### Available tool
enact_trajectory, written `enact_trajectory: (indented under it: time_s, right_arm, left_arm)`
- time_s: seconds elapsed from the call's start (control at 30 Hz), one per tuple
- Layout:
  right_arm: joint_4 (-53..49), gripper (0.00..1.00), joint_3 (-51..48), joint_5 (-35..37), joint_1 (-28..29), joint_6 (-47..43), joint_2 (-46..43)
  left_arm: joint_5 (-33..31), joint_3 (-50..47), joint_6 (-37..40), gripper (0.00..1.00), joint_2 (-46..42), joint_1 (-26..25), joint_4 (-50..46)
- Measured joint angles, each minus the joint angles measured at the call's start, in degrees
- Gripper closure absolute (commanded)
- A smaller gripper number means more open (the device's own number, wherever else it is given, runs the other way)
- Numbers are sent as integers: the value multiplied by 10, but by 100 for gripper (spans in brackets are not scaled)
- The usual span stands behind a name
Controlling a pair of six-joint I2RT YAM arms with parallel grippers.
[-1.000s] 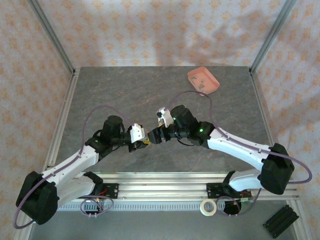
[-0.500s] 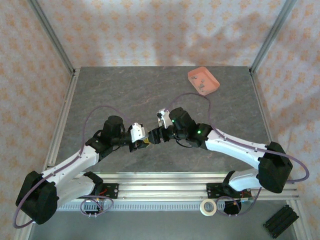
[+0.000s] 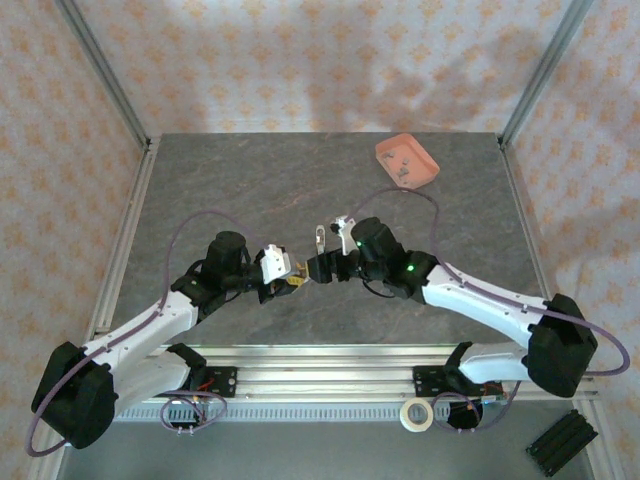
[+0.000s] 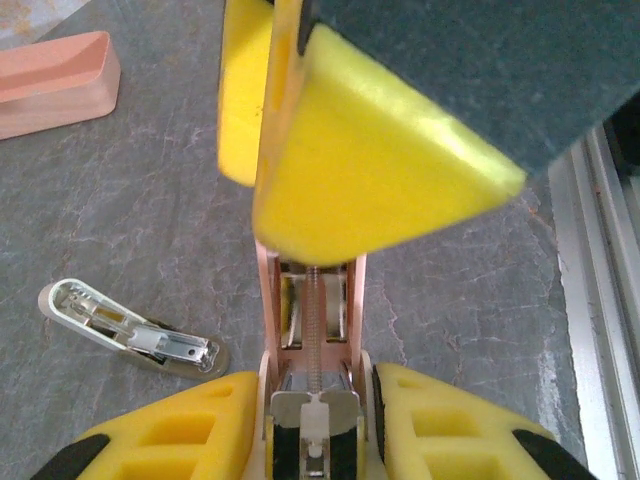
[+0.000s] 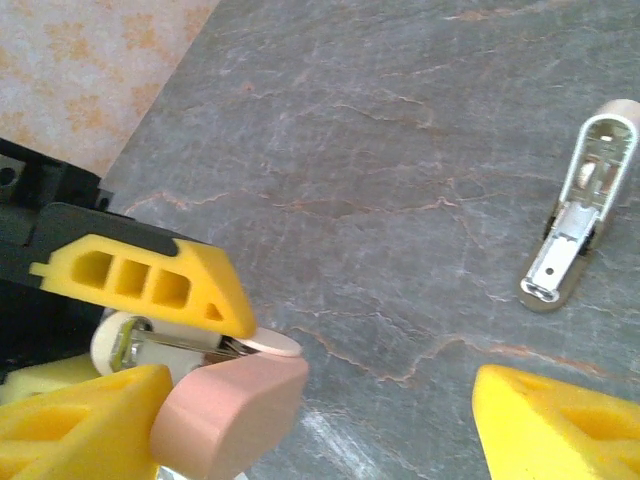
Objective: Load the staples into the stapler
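White arm shells (image 3: 140, 328), black joints (image 3: 228, 250), looping purple cables (image 3: 200, 216) — the left end effector (image 3: 288, 280) and right end effector (image 3: 321, 268) carry yellow cut-out fingers (image 4: 180, 435).

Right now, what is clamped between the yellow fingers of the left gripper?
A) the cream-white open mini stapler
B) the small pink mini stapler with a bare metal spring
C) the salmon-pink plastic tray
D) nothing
B: the left gripper is shut on the small pink mini stapler, while the cream-white open mini stapler lies apart on the grey stone table and the salmon-pink plastic tray stands farther off.
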Motion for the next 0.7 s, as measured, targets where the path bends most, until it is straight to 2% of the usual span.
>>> enact_trajectory:
  time_s: [0.33, 0.7]
  right_arm:
    - [0, 23, -42, 6, -33, 33, -19]
    - [1, 21, -52, 5, -40, 59, -22]
  left_arm:
    - [0, 0, 0, 100, 0, -6, 5]
    - [3, 0, -10, 100, 0, -7, 26]
